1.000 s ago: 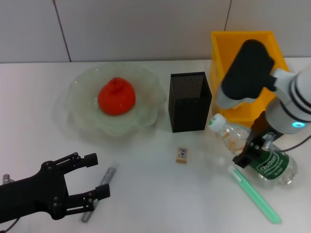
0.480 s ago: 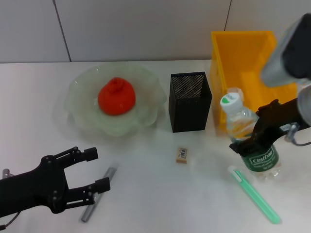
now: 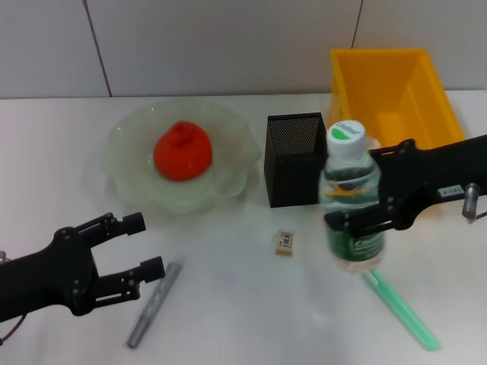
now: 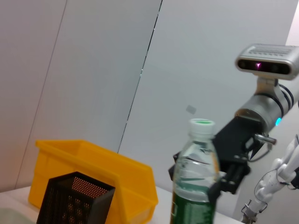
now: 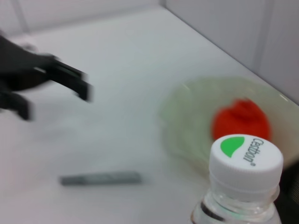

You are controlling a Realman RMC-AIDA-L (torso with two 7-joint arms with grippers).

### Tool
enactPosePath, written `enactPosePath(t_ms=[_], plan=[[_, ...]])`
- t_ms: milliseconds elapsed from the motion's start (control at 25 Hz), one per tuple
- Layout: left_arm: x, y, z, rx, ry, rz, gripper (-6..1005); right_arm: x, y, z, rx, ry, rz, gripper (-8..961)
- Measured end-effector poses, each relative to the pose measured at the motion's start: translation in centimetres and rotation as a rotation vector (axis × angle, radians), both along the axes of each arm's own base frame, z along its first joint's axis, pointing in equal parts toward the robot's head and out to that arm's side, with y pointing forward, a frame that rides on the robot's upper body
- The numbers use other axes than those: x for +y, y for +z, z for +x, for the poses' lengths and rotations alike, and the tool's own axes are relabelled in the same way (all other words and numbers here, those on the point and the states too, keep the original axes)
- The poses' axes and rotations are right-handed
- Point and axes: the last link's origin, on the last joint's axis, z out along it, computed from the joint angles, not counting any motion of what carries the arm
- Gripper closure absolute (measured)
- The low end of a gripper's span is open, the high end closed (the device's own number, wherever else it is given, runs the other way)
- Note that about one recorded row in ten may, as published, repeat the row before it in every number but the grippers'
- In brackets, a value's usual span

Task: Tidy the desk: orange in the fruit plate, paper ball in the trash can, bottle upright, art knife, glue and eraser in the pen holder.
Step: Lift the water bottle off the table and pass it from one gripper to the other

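Orange (image 3: 183, 151) already in fruit plate (image 3: 228, 179); bottle (image 3: 351, 199) upright, clamped by right gripper (image 3: 356, 220); left gripper (image 3: 141, 245) spread wide near art knife (image 3: 154, 303); glue (image 3: 401, 308), eraser (image 3: 284, 242) left for pen holder (image 3: 297, 160).

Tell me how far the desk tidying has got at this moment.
Done: the orange lies in the fruit plate. In hand: the right pincer grips the bottle, now upright near the pen holder. Left: the eraser, glue and art knife lie on the desk; the open left pincer hovers near the knife. The paper ball shows partly in the trash can; the trash can interior is only partly visible.
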Motion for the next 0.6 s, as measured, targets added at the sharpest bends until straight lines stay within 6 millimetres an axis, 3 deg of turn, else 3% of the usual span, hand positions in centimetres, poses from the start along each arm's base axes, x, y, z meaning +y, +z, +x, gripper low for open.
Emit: enactPosePath(t_ms=[320, 600], plan=[[1.8, 1.0, 0.9, -0.033, 0.026, 0.0, 135, 1.0, -3.5, 0.4, 0.139, 0.101, -0.17, 171], [2.9, 1.1, 2.2, -0.044, -0.007, -0.018, 135, 2.6, -6.4, -1.5, 0.214, 0.177, -0.25, 173]])
